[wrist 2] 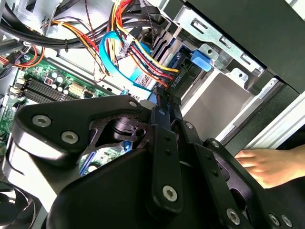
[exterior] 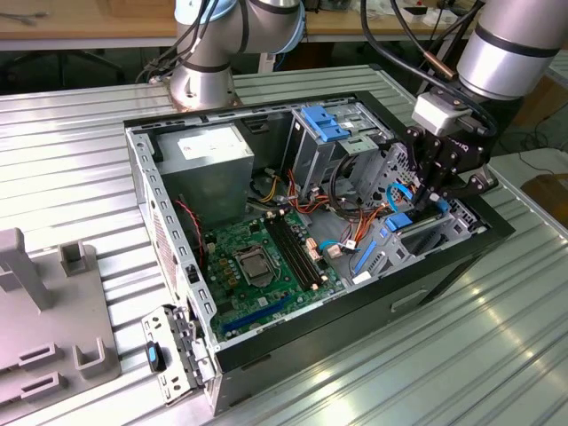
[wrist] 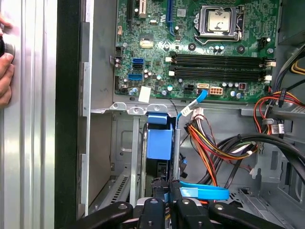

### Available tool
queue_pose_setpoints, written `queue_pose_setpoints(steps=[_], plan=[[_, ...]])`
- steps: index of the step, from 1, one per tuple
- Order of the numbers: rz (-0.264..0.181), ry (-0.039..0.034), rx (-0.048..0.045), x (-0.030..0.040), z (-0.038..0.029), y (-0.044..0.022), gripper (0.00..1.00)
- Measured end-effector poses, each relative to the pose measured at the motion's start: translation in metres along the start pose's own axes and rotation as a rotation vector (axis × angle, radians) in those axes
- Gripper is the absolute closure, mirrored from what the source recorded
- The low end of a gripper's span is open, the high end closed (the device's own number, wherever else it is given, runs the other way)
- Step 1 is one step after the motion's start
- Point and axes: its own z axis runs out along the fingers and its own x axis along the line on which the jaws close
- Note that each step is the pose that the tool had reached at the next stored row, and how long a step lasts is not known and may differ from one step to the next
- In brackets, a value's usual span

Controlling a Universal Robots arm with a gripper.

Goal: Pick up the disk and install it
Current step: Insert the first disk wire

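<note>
Exterior view: open computer case (exterior: 142, 169) on the ribbed table; gripper (exterior: 432, 202) at about 3 o'clock of the green motherboard (exterior: 257, 266), lowered into the drive bay. Disk (exterior: 417, 220) (blue-framed, standing on edge) sits in that bay, fingers clenched on its end. A hand (wrist 2: 269, 164) rests outside the case.

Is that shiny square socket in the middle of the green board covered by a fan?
No: in the first wrist view the processor socket on the green motherboard lies bare, its metal frame showing.
</note>
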Motion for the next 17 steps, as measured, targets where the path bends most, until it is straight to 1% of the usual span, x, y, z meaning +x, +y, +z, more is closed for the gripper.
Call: queue_pose_setpoints(steps=[8,17], plan=[[-0.017,-0.0013,0.0015,-0.0009,-0.0001,0.0006,0.84],[-0.018,-0.0014,0.0016,0.0007,0.0001,0.0001,0.84]])
